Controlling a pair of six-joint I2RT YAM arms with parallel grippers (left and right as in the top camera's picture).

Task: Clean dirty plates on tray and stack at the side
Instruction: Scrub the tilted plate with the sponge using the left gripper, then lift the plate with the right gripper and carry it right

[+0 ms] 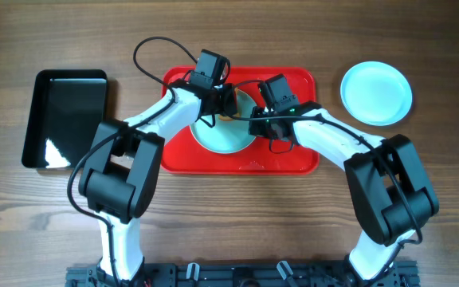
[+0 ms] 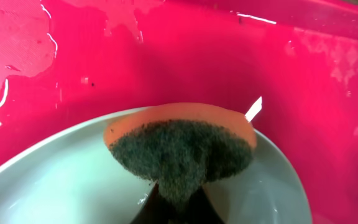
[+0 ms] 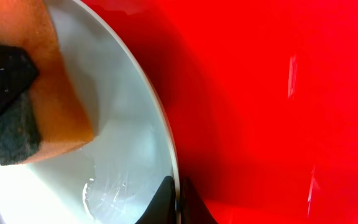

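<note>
As left end effector [image 1: 228, 102] clamps sponge [image 2: 179, 140] (orange), right [image 3: 179, 202] clamps plate [image 3: 129, 143].

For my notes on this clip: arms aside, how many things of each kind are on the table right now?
Plates: 2 in view, one on the red tray, one on the table to its right (single or stacked, cannot tell).
Trays: 2, the red tray and a black tray.
Sponge: 1.
Total: 5.
</note>
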